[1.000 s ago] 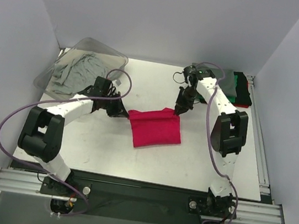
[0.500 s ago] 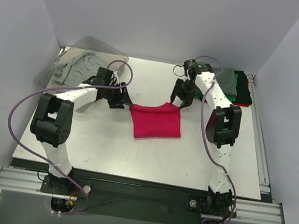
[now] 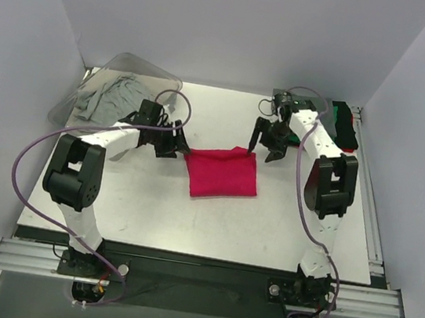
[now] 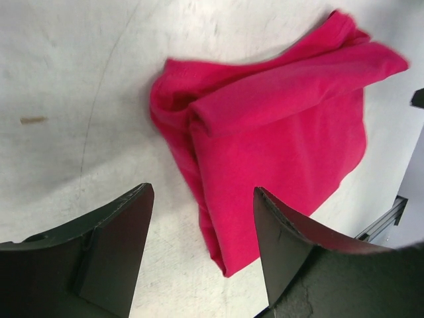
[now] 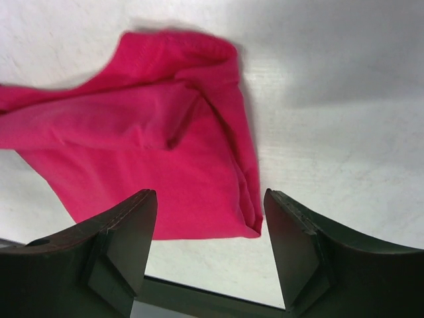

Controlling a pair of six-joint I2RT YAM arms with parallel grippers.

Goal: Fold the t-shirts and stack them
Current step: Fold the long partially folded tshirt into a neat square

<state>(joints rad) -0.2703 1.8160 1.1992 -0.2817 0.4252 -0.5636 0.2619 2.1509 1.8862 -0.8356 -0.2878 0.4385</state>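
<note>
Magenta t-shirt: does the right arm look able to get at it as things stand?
Probably yes. The right gripper hangs by the far right corner of the magenta t-shirt, jaws open and empty, with nothing between it and the cloth. The left gripper sits off the opposite edge, clear of its path.

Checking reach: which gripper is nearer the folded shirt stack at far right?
Right. The right gripper is somewhat left of the stack; the left gripper lies beyond the magenta shirt.

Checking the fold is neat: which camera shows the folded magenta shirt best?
Top external: the whole magenta shirt lies in frame, its full outline visible. The left wrist view shows its layers close up; the right wrist view crops one side.
</note>
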